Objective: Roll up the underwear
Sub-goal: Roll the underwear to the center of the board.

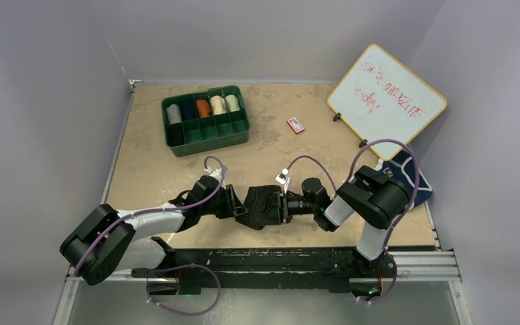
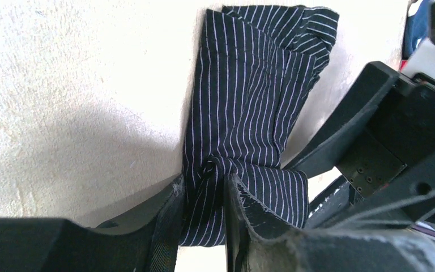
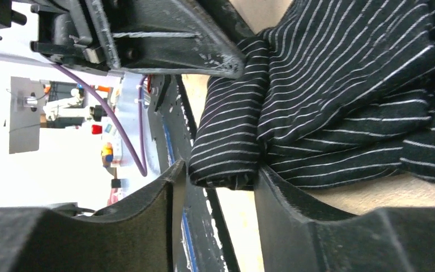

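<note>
The black underwear [image 1: 263, 203], ribbed with fine pale lines, lies bunched on the tabletop [image 1: 156, 169] near its front edge, midway between the two arms. We see it stretched sideways between them, one end toward each end effector.

The left end effector [image 1: 242, 203] is at the cloth's left end. In the left wrist view its two fingers [image 2: 167, 226] are closed on a gathered fold, with the fabric puckered and squeezed between them.

The right end effector [image 1: 283, 206] is at the opposite end. In the right wrist view a rounded folded edge sits between its fingers [image 3: 147, 226]. The far finger touches the cloth, but we cannot tell whether the pair presses it or only flanks it.

The navy underwear [image 1: 414, 177] lies at the tabletop's right edge, partly hidden behind the right arm and just below a tilted whiteboard [image 1: 386, 101]. Farther back are a small red-and-white card [image 1: 296, 124] and a green tray [image 1: 210, 146] whose compartments hold rolled cloths.
</note>
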`<state>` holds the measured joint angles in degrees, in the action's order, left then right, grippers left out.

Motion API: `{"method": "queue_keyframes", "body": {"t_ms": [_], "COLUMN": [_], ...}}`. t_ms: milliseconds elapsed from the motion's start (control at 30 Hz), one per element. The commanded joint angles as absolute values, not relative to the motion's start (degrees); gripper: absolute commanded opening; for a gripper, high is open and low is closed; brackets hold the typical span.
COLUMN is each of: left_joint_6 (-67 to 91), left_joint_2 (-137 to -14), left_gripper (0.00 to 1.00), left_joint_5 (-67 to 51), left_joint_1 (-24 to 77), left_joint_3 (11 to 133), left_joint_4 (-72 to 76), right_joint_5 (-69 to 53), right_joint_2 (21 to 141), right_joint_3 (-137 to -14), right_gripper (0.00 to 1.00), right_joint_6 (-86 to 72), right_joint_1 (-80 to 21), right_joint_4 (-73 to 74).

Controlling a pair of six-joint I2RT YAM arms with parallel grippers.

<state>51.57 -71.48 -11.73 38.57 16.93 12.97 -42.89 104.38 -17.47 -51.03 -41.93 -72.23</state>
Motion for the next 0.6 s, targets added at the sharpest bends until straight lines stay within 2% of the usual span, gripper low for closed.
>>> {"method": "queue_keyframes", "body": {"t_ms": [0,133,200,333,433,567], "left_joint_6": [50.19,50.19,50.32,50.07,49.4,48.52], "left_joint_2": [-73.74,-73.52,-73.33,-72.74,-72.39,-72.16], "left_gripper": [0.28,0.27,0.27,0.27,0.27,0.27], "left_joint_5": [-5.48,-5.58,-5.69,-6.67,-7.18,-7.51], "left_joint_1": [39.24,39.42,39.53,39.72,39.87,39.92], "left_joint_3": [16.08,16.34,16.42,16.47,17.07,17.94], "left_joint_4": [3.88,3.87,4.01,5.15,5.19,4.43], "right_joint_5": [-41.26,-35.56,-32.17,-25.25,-23.42,-20.82], "right_joint_2": [97.38,88.12,82.48,75.38,73.09,70.82], "right_joint_3": [-16.83,-19.07,-21.46,-25.13,-26.85,-26.7], "right_gripper": [0.52,0.57,0.58,0.6,0.6,0.6], "right_joint_6": [-44.58,-34.86,-29.35,-20.79,-16.04,-9.7], "right_joint_1": [-41.92,-41.92,-42.01,-42.01,-42.15,-45.89], "right_joint_4": [-64.34,-48.13,-36.28,-22.26,-18.68,-21.27]}}
